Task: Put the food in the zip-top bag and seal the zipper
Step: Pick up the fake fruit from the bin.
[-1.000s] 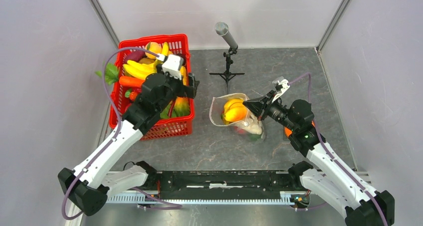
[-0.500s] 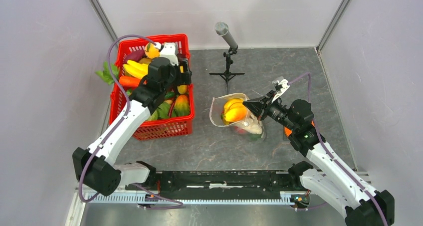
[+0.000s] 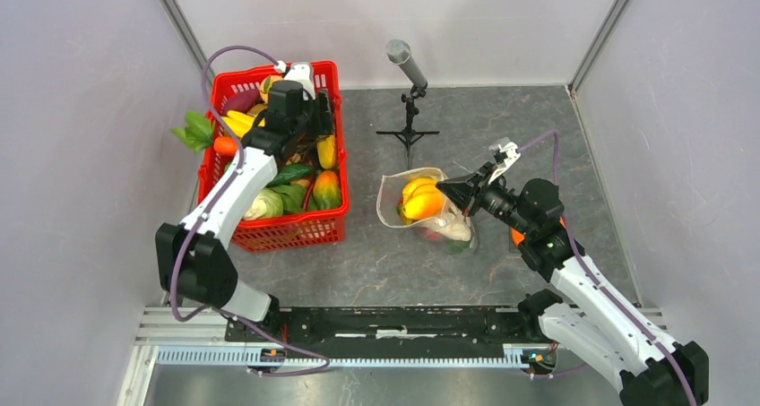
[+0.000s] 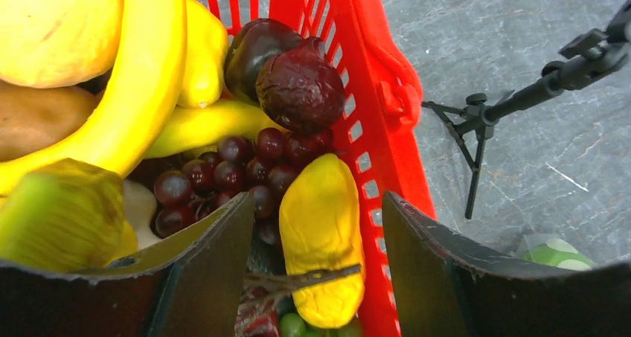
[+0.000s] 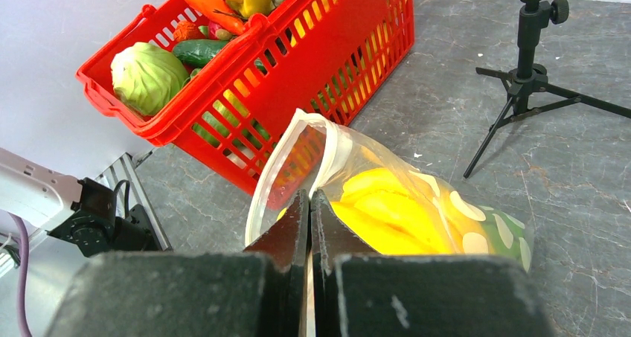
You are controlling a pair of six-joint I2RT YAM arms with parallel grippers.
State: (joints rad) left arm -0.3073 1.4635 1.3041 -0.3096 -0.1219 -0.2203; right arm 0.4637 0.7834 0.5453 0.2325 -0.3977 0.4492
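A: Worktop (image 3: pixel 376 254) room?
B: Bare grey is seen between the red basket (image 3: pixel 287 231) and the zip-top bag (image 3: pixel 421 202), stood to its right with yellow food (image 5: pixel 379 203) inside.
A: Edges?
B: The bag's rim is pinched in the closed right hand (image 5: pixel 309 199). The left hand (image 4: pixel 316 210) is spread astride a yellow fruit (image 4: pixel 320 240) beside the basket's wall, and nothing is gripped.

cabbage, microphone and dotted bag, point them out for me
cabbage (image 5: pixel 149 76), right wrist view, middle of its pale green head
microphone (image 3: pixel 406 63), top view, on its grey head
bag (image 5: pixel 476 229), right wrist view, on its dotted side
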